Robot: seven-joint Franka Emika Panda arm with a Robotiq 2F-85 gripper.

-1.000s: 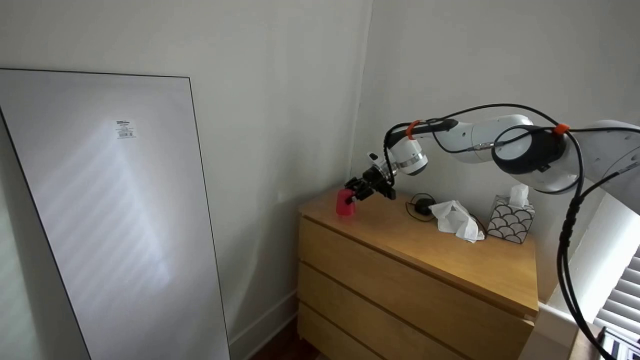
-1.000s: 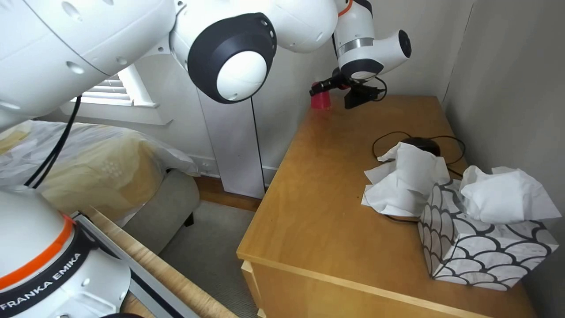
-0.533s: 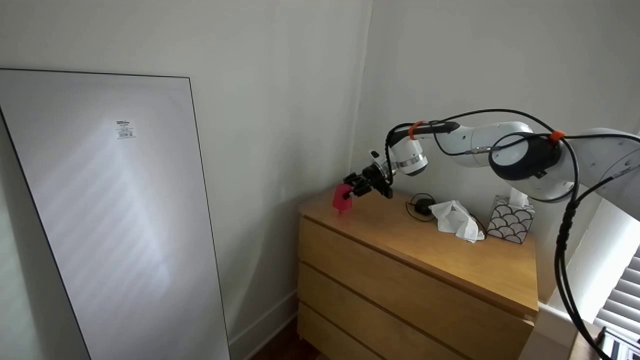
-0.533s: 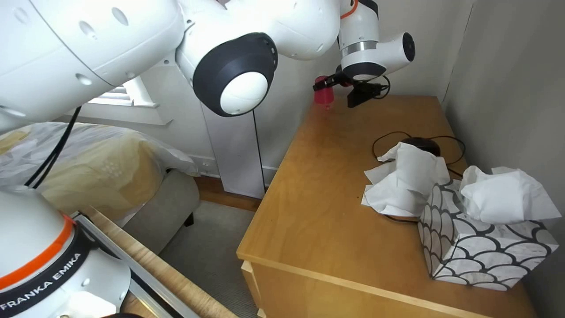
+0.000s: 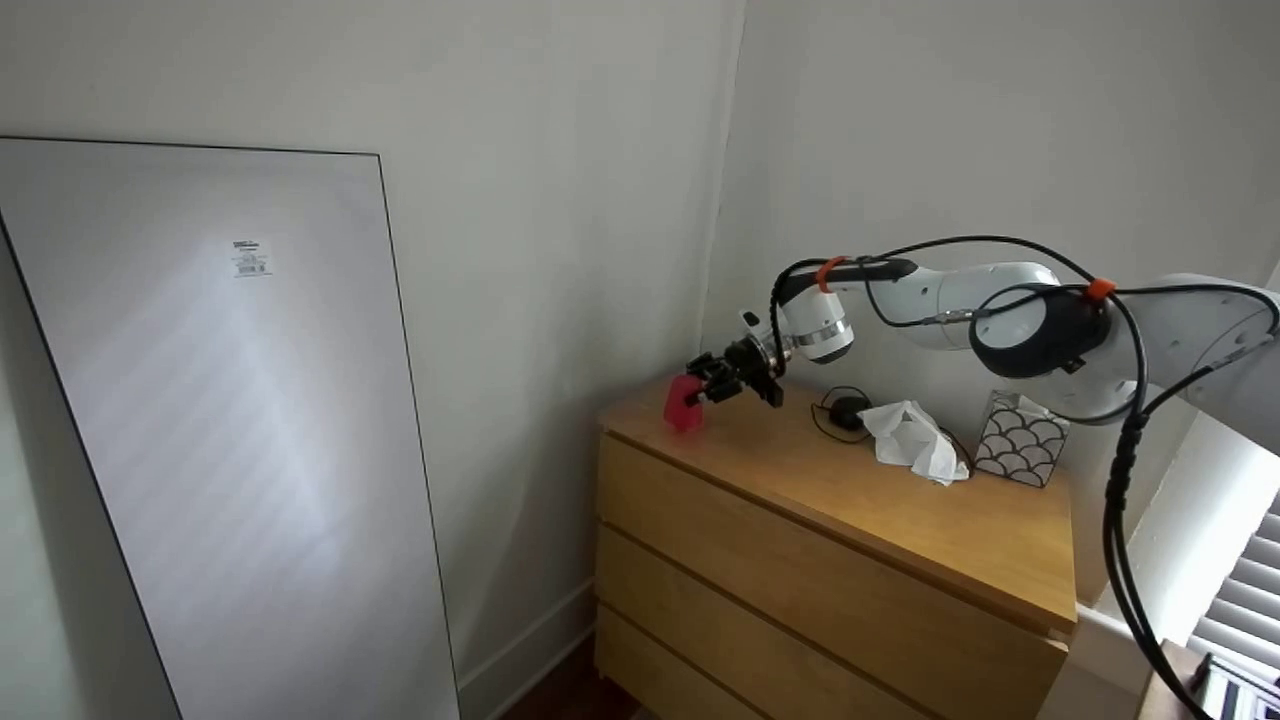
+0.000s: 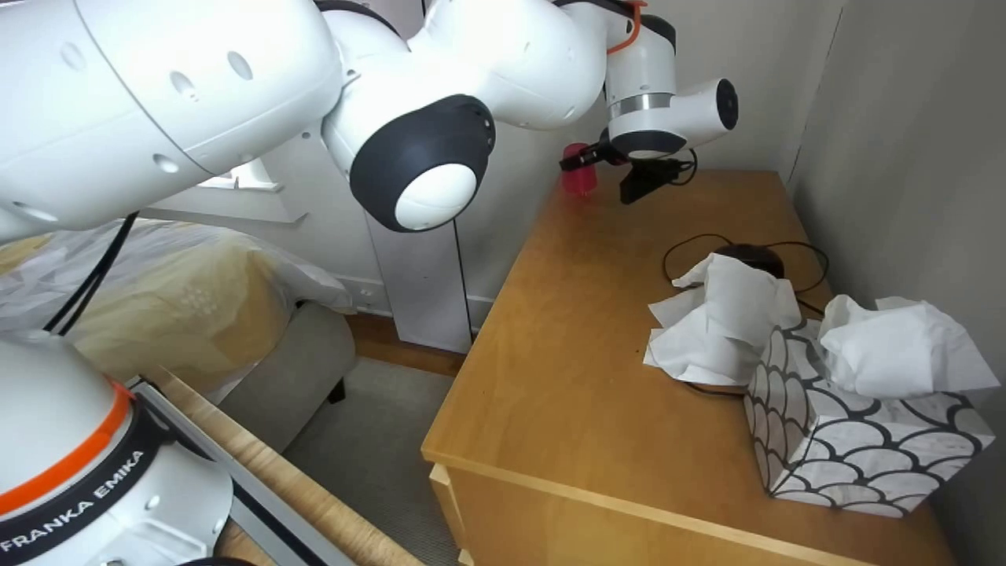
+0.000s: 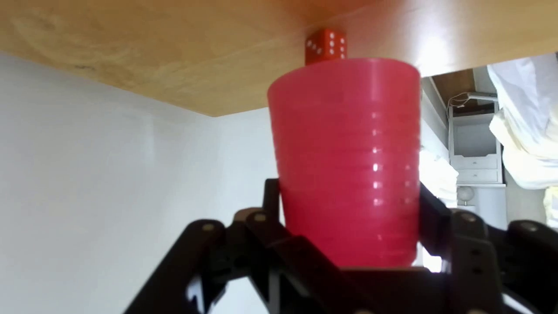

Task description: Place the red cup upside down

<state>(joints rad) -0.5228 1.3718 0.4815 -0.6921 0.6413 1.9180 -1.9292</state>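
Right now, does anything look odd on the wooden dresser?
A crumpled white tissue lies loose outside the patterned tissue box; a white-dotted red die, perhaps in the way, shows by the red plastic cup.

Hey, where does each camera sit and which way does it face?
Exterior view: opposite the front of the tan wooden dresser, looking down; white jointed arm and black two-finger gripper show.
Exterior view: near the white robot base, looking along the dresser; base, arm and gripper show.
Wrist view: behind the gripper, which shows, facing the red tapered plastic cup; image inverted.
Both exterior views share dresser, gripper and cup.
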